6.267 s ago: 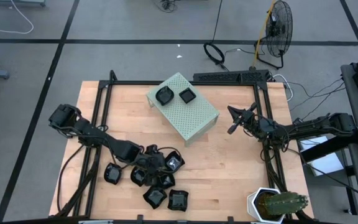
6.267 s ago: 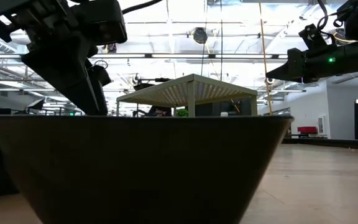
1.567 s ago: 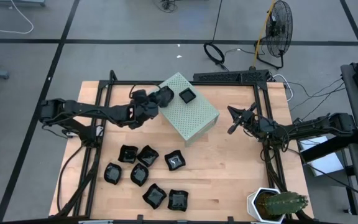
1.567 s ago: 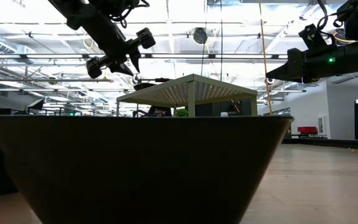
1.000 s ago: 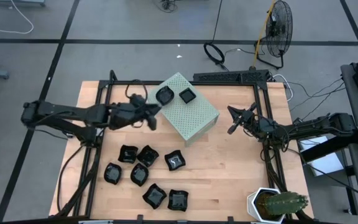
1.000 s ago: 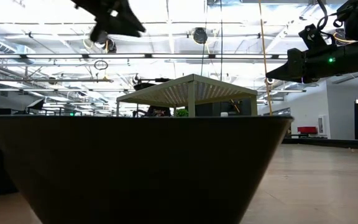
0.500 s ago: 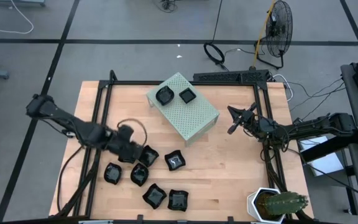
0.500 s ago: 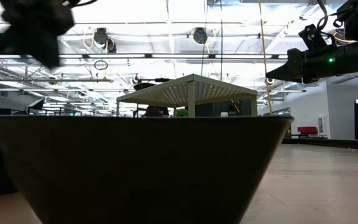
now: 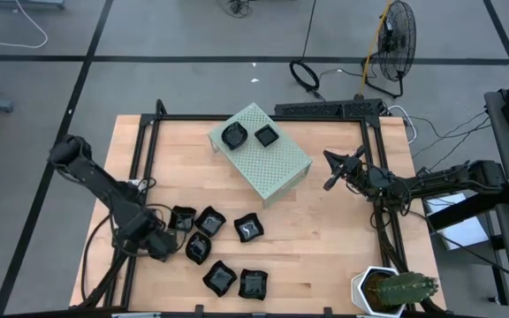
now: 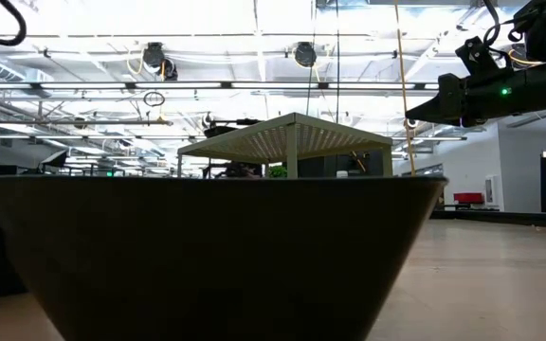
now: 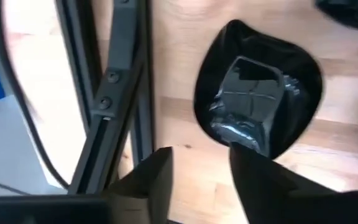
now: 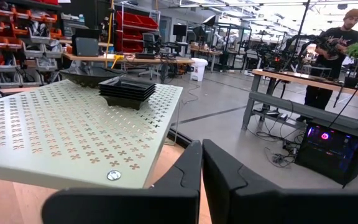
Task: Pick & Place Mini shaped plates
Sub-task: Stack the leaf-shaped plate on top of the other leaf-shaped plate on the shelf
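A plate and a stack of plates [image 9: 250, 135] atop box [image 9: 272, 163]

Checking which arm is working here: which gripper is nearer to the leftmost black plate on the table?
Left. The left gripper is right over the leftmost black plate, at the table's left edge. The right gripper waits on the far side of the green perforated box.

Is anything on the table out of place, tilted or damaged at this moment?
Nothing looks damaged or spilled. A mini shaped plate and a stack of square ones sit flat on the pale green perforated box; the others lie loosely scattered on the wooden table, facing up. The left gripper is over the leftmost plate, fingers apart. The right gripper waits shut beside the box.
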